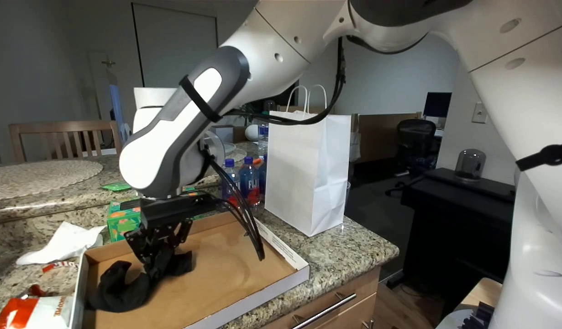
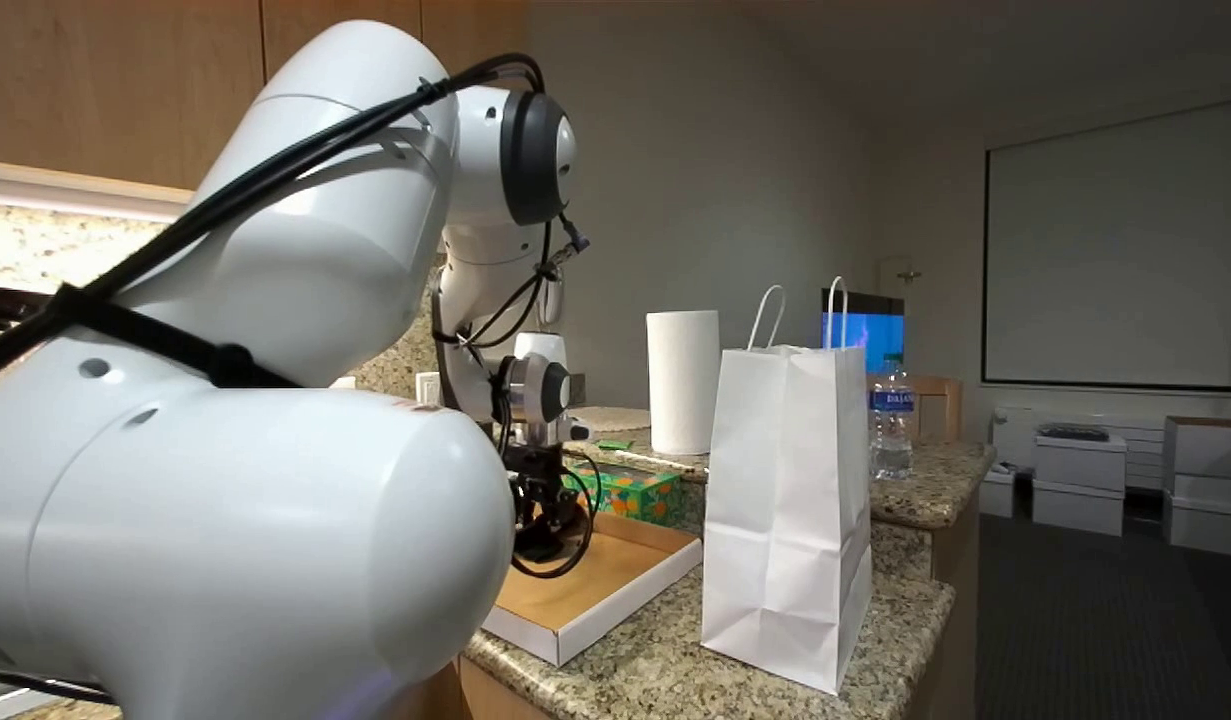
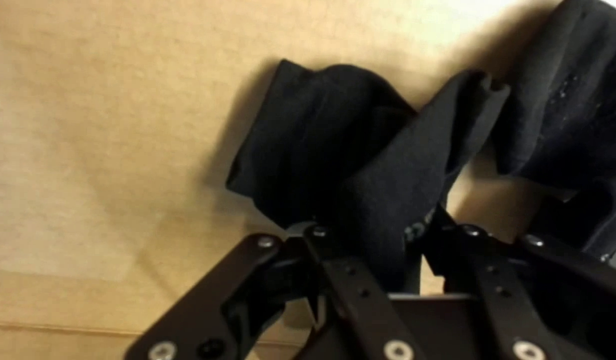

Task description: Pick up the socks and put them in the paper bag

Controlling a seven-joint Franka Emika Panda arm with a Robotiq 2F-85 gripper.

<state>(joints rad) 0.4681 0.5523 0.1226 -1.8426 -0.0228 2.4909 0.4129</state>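
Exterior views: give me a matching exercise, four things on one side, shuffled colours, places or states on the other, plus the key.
1. paper bag
2. socks
3. paper towel roll
4. patterned box

A. standing on the raised ledge
B. green and orange
C. black and crumpled, in the shallow tray
D. white, standing on the lower counter

Pairs: 1-D; 2-C; 3-A; 4-B

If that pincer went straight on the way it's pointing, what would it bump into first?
Most likely the black sock, since the pincer points down with that cloth between its jaws. Next should come the floor of the cardboard tray; exact depth is hard to judge.
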